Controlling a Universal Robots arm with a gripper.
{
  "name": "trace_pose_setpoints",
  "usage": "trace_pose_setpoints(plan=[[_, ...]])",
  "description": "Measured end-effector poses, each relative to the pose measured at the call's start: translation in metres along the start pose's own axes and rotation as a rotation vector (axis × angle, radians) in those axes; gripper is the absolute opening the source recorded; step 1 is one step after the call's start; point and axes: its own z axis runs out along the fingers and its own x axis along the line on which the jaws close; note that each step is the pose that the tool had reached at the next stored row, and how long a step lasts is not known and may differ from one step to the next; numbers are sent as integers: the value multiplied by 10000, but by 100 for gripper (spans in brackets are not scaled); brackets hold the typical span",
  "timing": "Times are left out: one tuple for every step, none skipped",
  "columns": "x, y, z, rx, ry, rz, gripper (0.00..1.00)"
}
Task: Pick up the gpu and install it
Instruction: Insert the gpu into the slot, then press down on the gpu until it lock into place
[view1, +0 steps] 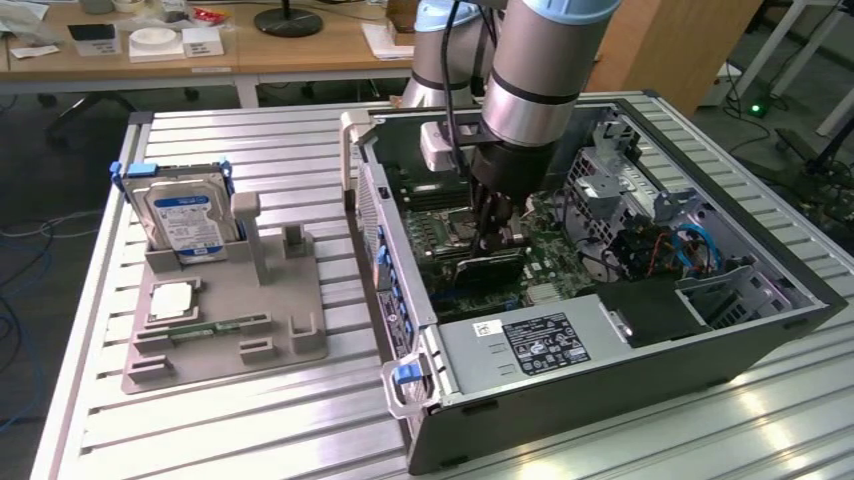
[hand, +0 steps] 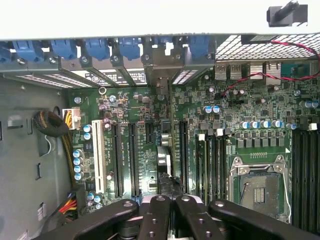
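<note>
The gpu (view1: 487, 268) stands on edge inside the open computer case (view1: 747, 330), low over the green motherboard (view1: 441, 240). My gripper (view1: 497, 238) reaches straight down into the case and is shut on the card's upper edge. In the wrist view the gpu (hand: 163, 157) appears edge-on as a thin strip between the expansion slots (hand: 132, 160). It runs from my gripper (hand: 167, 196) toward the rear bracket openings (hand: 159, 75). Whether the card sits in a slot is hidden by the fingers (hand: 152, 215).
A grey fixture (view1: 267, 340) at the exterior view's left holds a silver hard drive (view1: 187, 220), a chip (view1: 174, 300) and a RAM stick (view1: 214, 327). In the case are the power supply (view1: 527, 345), drive cage (view1: 727, 295), cables (hand: 52, 125) and bare CPU socket (hand: 257, 187).
</note>
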Motion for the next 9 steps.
trace_pose_setpoints(plan=[[0,0,0,0,0,0,11],[0,0,0,-1,1,0,11],[0,0,0,0,0,0,11],[0,0,0,0,0,0,11],[0,0,0,0,0,0,11],[0,0,0,0,0,0,11],[0,0,0,0,0,0,11],[0,0,0,0,0,0,11],[0,0,0,0,0,0,11]])
